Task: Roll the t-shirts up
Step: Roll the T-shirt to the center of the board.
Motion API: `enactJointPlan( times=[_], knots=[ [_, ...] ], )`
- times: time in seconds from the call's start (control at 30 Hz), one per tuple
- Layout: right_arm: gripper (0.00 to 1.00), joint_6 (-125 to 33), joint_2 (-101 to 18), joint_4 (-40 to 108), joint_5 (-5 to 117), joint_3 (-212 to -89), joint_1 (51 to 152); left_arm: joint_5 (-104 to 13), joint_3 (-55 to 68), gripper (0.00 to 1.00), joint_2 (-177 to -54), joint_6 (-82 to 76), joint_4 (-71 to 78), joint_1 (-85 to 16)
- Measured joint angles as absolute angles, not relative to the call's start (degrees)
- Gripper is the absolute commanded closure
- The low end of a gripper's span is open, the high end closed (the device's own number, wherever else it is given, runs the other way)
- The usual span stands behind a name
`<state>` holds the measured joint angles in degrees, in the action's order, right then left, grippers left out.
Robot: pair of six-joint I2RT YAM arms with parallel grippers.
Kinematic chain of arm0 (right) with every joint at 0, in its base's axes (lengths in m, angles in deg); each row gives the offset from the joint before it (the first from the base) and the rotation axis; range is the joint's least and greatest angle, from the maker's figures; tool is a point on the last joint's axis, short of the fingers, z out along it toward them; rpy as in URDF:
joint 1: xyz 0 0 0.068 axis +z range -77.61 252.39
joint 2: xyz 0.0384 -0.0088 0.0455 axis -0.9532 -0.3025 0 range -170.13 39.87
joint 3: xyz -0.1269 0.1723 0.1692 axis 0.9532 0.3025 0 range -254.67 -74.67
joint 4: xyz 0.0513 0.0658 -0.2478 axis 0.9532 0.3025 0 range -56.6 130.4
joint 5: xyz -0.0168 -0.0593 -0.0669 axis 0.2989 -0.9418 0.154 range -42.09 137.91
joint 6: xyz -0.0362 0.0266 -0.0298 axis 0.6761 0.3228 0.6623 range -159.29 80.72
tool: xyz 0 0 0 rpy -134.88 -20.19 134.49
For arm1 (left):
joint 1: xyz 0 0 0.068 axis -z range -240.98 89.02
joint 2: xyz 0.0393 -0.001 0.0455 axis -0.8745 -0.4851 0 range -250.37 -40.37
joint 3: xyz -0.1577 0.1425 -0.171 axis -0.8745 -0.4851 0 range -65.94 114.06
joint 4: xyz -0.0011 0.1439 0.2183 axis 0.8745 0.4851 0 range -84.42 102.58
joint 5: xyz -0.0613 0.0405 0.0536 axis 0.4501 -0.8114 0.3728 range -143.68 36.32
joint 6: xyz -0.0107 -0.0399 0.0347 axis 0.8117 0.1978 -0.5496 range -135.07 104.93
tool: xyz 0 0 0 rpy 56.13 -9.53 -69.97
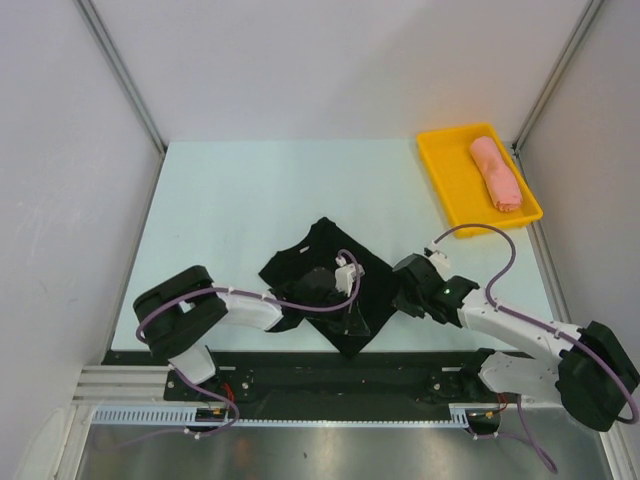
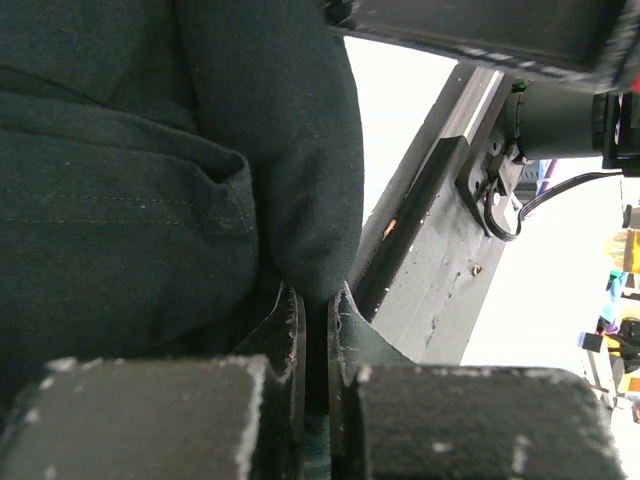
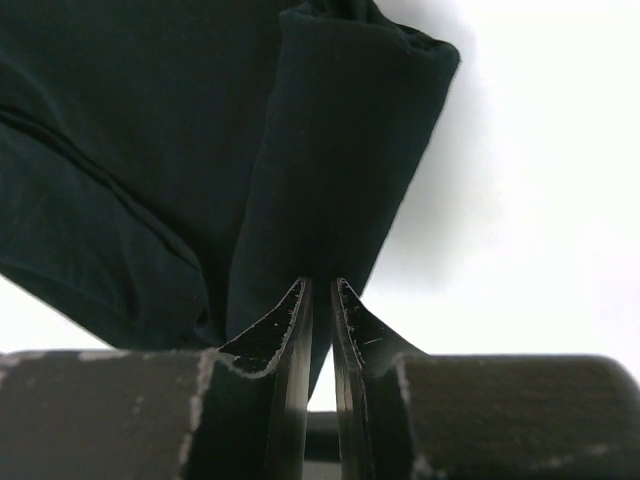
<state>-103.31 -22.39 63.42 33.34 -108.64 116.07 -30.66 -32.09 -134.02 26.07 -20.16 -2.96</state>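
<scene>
The black t-shirt (image 1: pixel 312 262) lies bunched and partly folded on the white table, near the front middle. My left gripper (image 1: pixel 352 312) reaches in from the left and is shut on a fold of it; in the left wrist view the cloth (image 2: pixel 150 150) drops between the jaws of the left gripper (image 2: pixel 316 305). My right gripper (image 1: pixel 400 287) is at the shirt's right corner. In the right wrist view the edge of the cloth (image 3: pixel 340 150) is under the nearly shut fingers of the right gripper (image 3: pixel 320 295). The salmon-pink t-shirt roll (image 1: pixel 497 172) lies in the yellow tray.
The yellow tray (image 1: pixel 440 170) stands at the back right corner of the table. Grey walls close in on the left, back and right. A black base plate and a metal rail (image 2: pixel 440 250) run along the near edge, just under the shirt's lower corner.
</scene>
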Motion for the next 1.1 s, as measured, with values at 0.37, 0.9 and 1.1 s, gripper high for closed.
enactJointPlan(
  times=[0.37,0.9,1.1],
  knots=[
    [0.82,-102.83,-29.56,60.12,34.37,-111.97,115.59,-30.98,-31.61,0.4,-130.85,24.72,-13.89,-4.01],
    [0.82,-102.18,-38.39,57.06,38.02,-117.39,111.72,-43.68,-23.19,0.37,-116.4,16.98,8.8,-3.49],
    [0.82,-102.18,-42.58,54.3,39.46,-119.09,110.96,-53.52,-19.85,0.35,-116.6,14.82,15.23,1.89]
  ],
)
